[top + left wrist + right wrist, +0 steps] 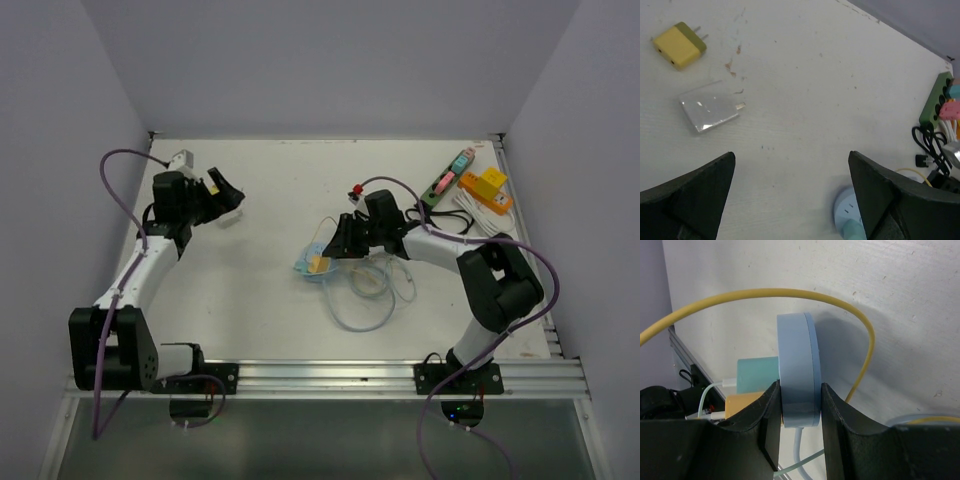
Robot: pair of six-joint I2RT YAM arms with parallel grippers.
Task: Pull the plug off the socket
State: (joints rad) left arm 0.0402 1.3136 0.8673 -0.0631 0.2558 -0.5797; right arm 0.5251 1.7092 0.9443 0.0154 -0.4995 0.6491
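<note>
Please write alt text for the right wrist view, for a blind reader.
The right gripper clamps the rim of a round light-blue socket. A teal plug and an orange plug stick out of its left face, and a yellow cable arcs above it over the white table.

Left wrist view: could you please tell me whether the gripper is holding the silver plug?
No, the left gripper stands wide open and empty, while the silver plug lies on its own further ahead.
</note>
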